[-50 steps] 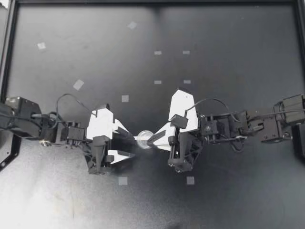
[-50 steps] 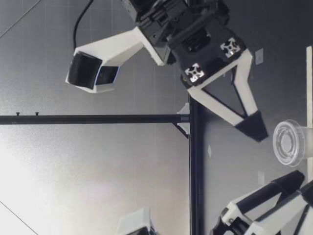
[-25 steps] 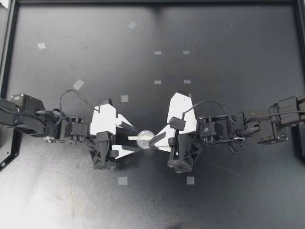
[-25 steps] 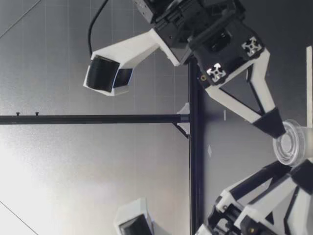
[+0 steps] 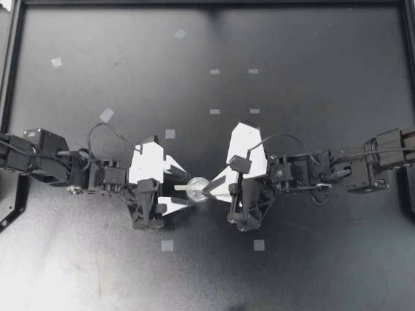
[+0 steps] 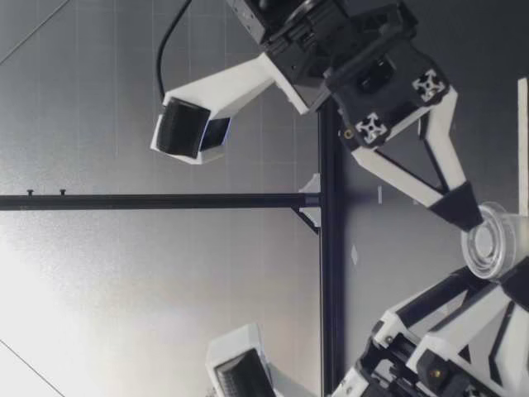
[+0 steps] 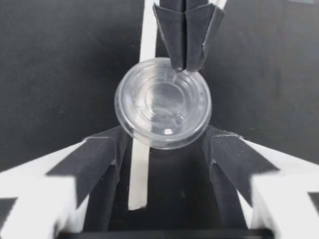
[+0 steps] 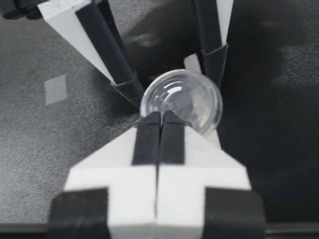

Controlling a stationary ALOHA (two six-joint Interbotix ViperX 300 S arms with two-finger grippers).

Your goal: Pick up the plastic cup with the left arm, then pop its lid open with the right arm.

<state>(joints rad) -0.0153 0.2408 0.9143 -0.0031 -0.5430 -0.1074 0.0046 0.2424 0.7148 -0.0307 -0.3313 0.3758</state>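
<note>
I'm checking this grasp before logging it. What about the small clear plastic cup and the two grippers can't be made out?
Right wrist view: near rim of the small clear plastic cup, behind the shut jaws of the right gripper.
Low view: most of the left gripper, cut off by the edge.
Left wrist view: middle of the white strip, under the cup.
Top view: cup too small to show contents.
</note>
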